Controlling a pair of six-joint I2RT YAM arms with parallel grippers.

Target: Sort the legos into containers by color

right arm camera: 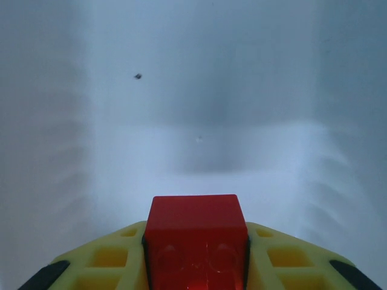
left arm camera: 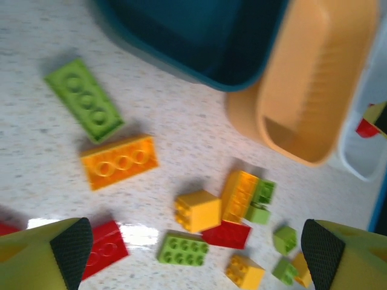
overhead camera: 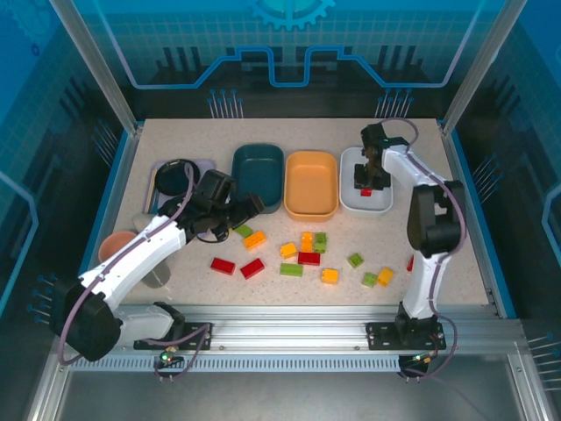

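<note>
The red brick (right arm camera: 195, 238) is pinched between the yellow fingers of the right gripper (overhead camera: 365, 181), which is closed on both its sides and holds it low inside the white bin (overhead camera: 383, 202). From the right wrist view, pale floor and walls lie ahead of the brick with room on every side.

The white bin is the rightmost of three in a row at the back. The orange bin (overhead camera: 311, 186) is just beside it, then the teal bin (overhead camera: 258, 175), with only thin gaps between their rims. A bare strip runs between the white bin and the right edge of the table (overhead camera: 456, 219), and a narrower one runs behind the bins.

The loose bricks (overhead camera: 302, 252) lie scattered in front of the bins in red, green and orange-yellow. A few sit well to the right, near the right arm.

The left gripper (left arm camera: 195, 246) hangs over the left part of the scatter with its jaws spread wide and nothing between them. A long green brick (left arm camera: 84, 99) and an orange brick (left arm camera: 119, 161) lie just ahead of it, near the teal bin's front corner.
</note>
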